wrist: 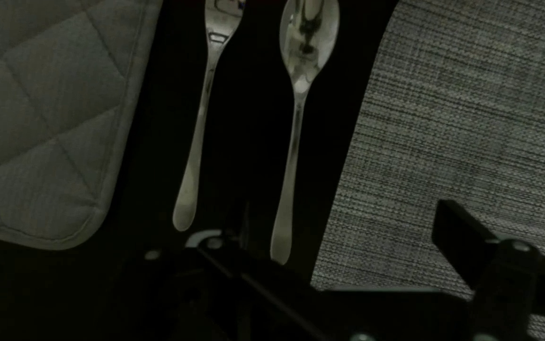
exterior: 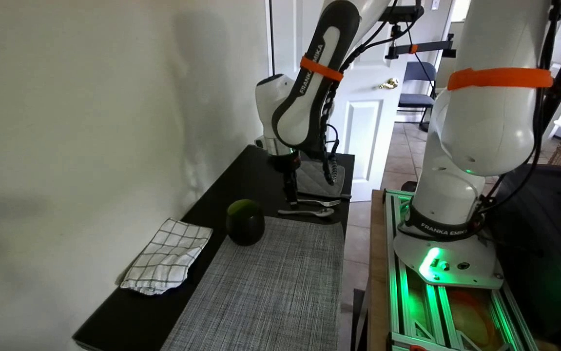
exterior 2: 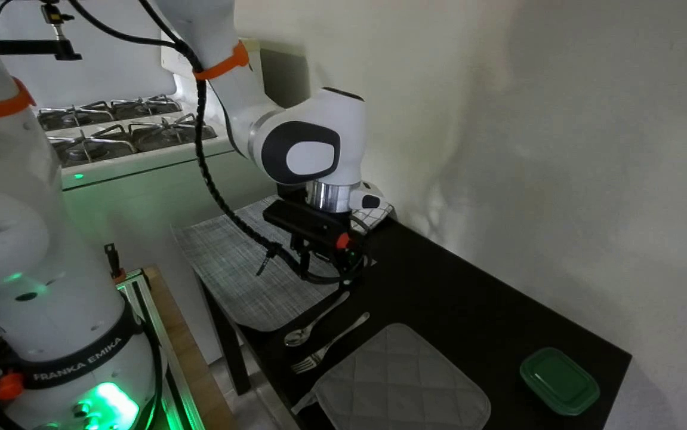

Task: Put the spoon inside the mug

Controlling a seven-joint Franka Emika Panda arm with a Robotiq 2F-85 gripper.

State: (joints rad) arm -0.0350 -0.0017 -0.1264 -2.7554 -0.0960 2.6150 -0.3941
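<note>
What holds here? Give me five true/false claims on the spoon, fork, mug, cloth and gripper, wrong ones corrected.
1. The spoon lies between the fork and the placemat. True.
2. The fork lies on the placemat. False: it lies on the table, between the spoon and the quilted pad.
3. The mug and the checked cloth are apart. True.
4. The spoon is inside the mug. False: it lies on the table, outside the mug.
5. The gripper is open. True.
</note>
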